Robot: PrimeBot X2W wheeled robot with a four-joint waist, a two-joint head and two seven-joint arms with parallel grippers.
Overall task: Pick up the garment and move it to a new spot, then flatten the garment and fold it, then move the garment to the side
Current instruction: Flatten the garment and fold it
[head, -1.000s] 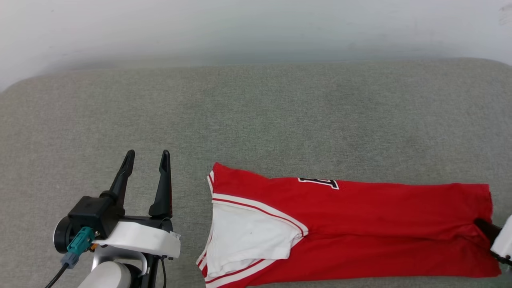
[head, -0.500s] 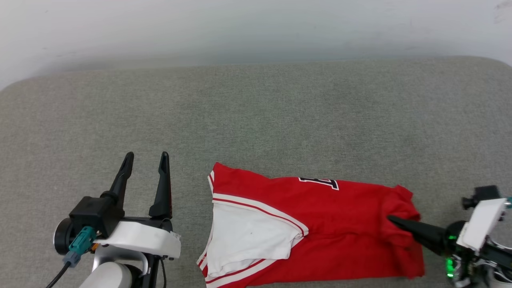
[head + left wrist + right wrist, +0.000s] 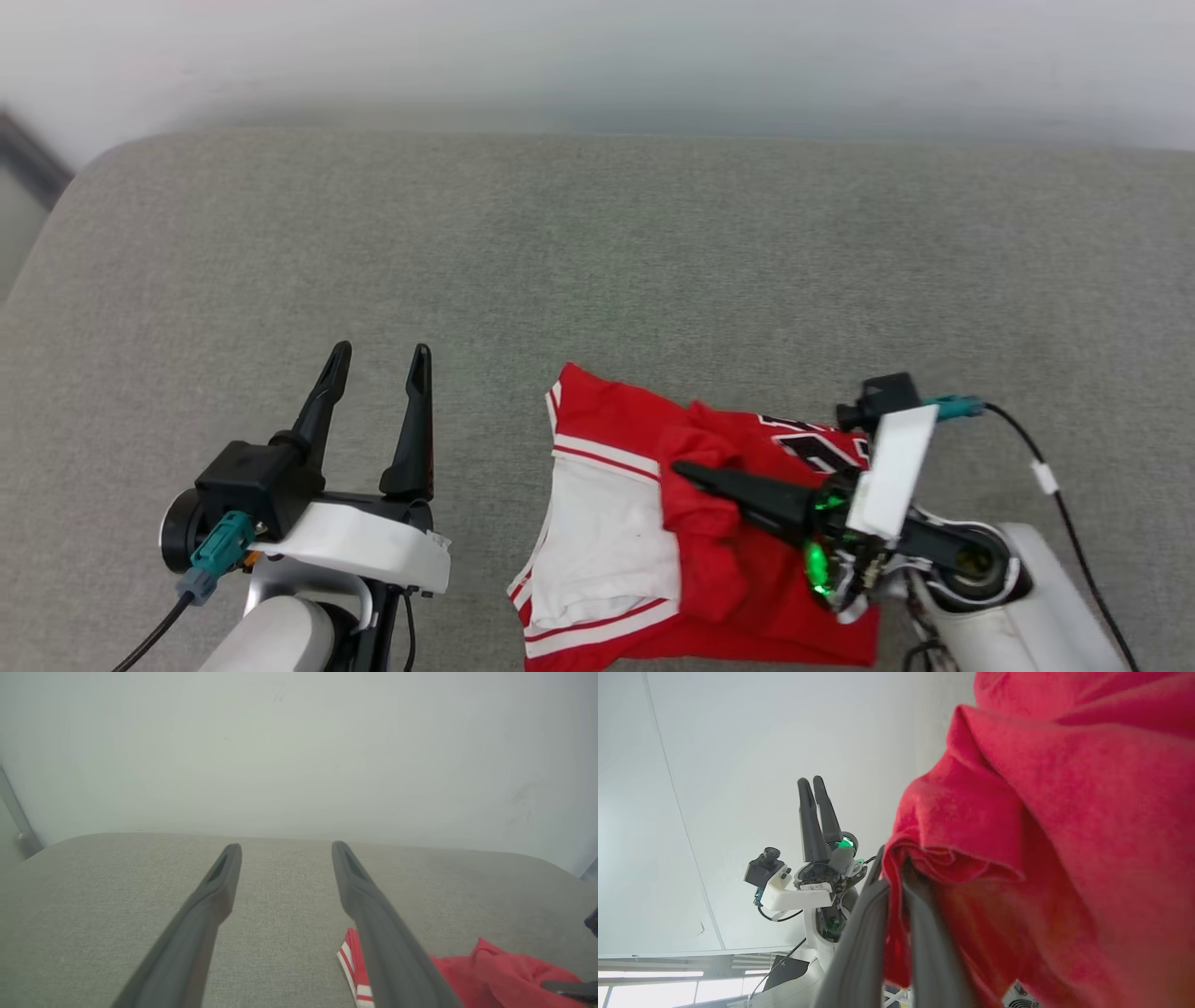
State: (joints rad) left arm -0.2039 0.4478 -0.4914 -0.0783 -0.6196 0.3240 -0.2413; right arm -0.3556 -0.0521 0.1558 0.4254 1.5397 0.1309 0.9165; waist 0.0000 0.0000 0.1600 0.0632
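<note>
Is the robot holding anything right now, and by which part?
Its right hand is shut on the red T-shirt, pinching a bunched fold of red body cloth. The left hand is open and empty.

Soft even light, wrist views w/ edge blur.

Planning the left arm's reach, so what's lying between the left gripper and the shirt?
In the head view, the stretch between the left gripper and the garment is bare grey cushion.
</note>
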